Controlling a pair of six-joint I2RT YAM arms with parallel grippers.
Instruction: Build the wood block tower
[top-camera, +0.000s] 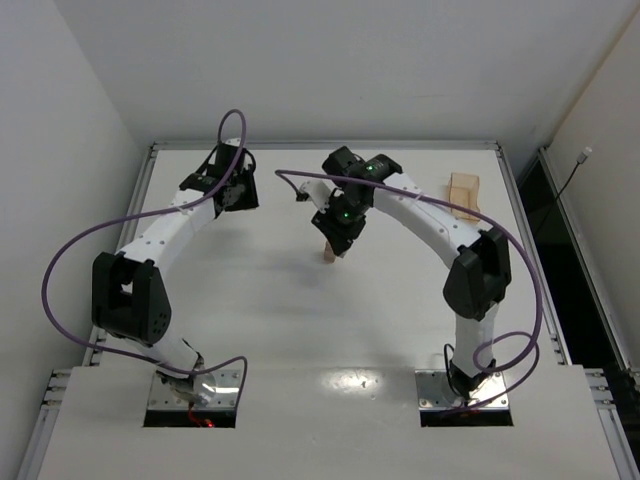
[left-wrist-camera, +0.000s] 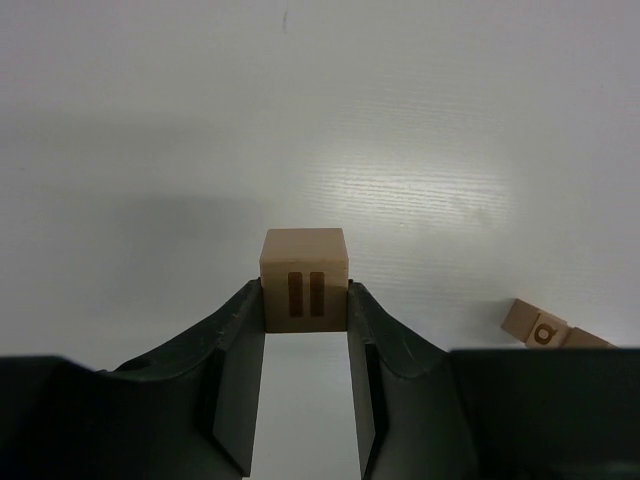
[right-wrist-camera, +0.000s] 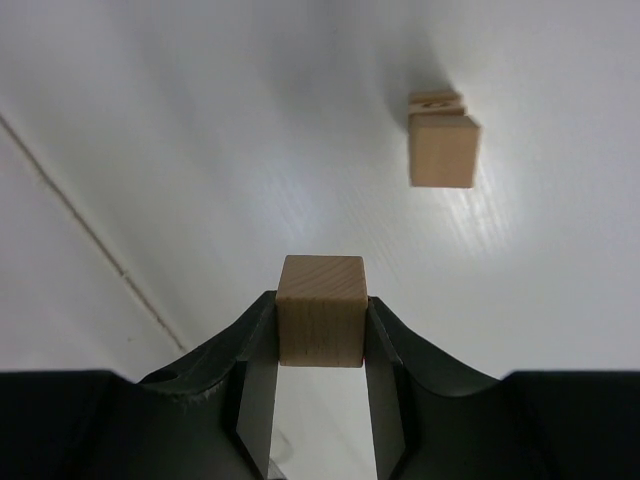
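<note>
Both loaded! Your left gripper (left-wrist-camera: 305, 300) clamps the marked cube (left-wrist-camera: 304, 262); your right gripper (right-wrist-camera: 320, 322) pinches a plain cube (right-wrist-camera: 321, 288).

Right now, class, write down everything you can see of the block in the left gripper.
The block is a small pale tan wooden cube. Its face toward the wrist camera bears two dark upright bars. It sits square and upright, pinched at both sides by the dark fingers of the left gripper, shut on it. The white table lies behind it; it is held clear of the table top.
</note>
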